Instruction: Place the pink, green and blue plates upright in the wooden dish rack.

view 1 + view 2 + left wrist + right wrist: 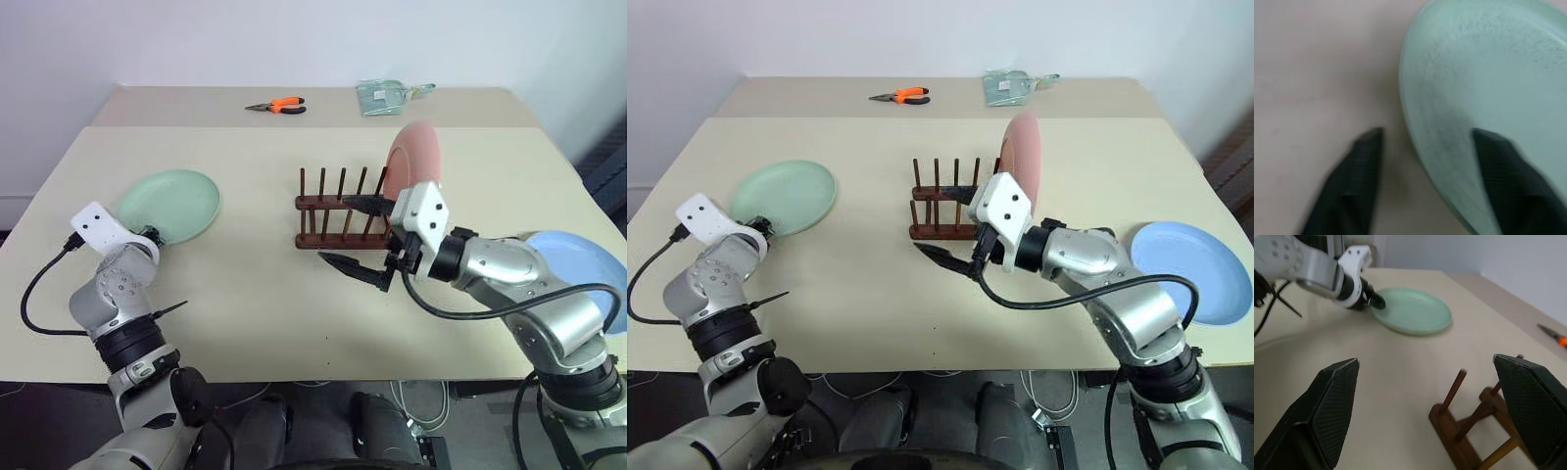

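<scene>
At table's (245,323) far edge, orange pliers (277,106), clear dustpan (384,96), well apart from rack (338,211)

Blue plate (578,269) partly hidden by right arm; rack (1474,431) cut off in right wrist view.

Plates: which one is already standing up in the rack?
The pink plate. It stands upright at one end of the wooden rack, while the green plate and blue plate lie flat on the table.

A wide beige table (245,323) is seen pushed up against a second, similar table (196,103) behind it. Both are backed by a plain white wall (294,39), evenly lit. A dark patch of floor (607,162) is glimpsed at the right edge.
</scene>
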You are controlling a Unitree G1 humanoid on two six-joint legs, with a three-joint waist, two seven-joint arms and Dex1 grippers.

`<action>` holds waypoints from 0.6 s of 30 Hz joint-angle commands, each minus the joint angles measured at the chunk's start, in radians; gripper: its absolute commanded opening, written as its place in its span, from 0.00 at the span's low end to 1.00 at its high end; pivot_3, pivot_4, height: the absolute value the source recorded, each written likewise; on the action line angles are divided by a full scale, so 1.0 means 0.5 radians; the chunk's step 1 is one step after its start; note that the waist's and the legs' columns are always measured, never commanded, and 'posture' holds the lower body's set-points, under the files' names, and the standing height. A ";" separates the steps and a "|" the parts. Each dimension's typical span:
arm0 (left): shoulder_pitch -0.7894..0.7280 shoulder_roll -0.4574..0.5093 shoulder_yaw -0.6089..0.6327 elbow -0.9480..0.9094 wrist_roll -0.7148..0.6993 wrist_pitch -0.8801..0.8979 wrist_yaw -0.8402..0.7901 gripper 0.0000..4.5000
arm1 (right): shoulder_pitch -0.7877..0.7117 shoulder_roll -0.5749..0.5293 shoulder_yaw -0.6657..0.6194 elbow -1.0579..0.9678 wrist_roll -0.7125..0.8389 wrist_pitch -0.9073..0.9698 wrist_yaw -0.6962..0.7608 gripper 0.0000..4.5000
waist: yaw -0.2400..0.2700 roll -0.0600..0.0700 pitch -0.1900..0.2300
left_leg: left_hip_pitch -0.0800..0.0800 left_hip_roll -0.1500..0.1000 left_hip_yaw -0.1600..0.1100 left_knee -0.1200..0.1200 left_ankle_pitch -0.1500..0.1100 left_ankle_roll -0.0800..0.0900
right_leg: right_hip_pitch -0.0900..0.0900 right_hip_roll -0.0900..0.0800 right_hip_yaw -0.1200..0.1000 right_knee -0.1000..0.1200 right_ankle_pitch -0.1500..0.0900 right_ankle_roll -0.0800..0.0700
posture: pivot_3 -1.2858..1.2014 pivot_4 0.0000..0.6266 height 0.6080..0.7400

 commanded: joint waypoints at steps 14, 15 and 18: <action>-0.264 0.078 -0.751 -0.450 -0.069 -0.539 -0.586 0.01 | -0.499 -0.101 0.348 0.420 -1.047 -0.648 0.044 1.00 | -0.007 -0.010 0.008 | -0.003 0.001 0.001 -0.002 0.002 -0.003 | -0.002 0.002 -0.001 -0.004 0.004 -0.007 | 0.52 0.24 1.00; -0.304 0.065 -0.796 -0.493 -0.087 -0.516 -0.590 0.01 | -0.575 -0.067 0.382 0.499 -1.134 -0.723 0.019 1.00 | -0.008 -0.010 0.008 | -0.003 0.001 0.001 -0.003 0.002 -0.003 | -0.002 0.002 -0.001 -0.005 0.003 -0.005 | 0.52 0.24 1.00; -0.389 0.016 -0.882 -0.591 -0.142 -0.426 -0.578 0.01 | -0.767 0.037 0.481 0.769 -1.366 -0.937 -0.037 1.00 | -0.045 -0.010 0.008 | -0.003 0.001 0.003 -0.003 0.006 -0.009 | -0.002 0.002 0.000 -0.006 0.005 -0.007 | 0.52 0.24 1.00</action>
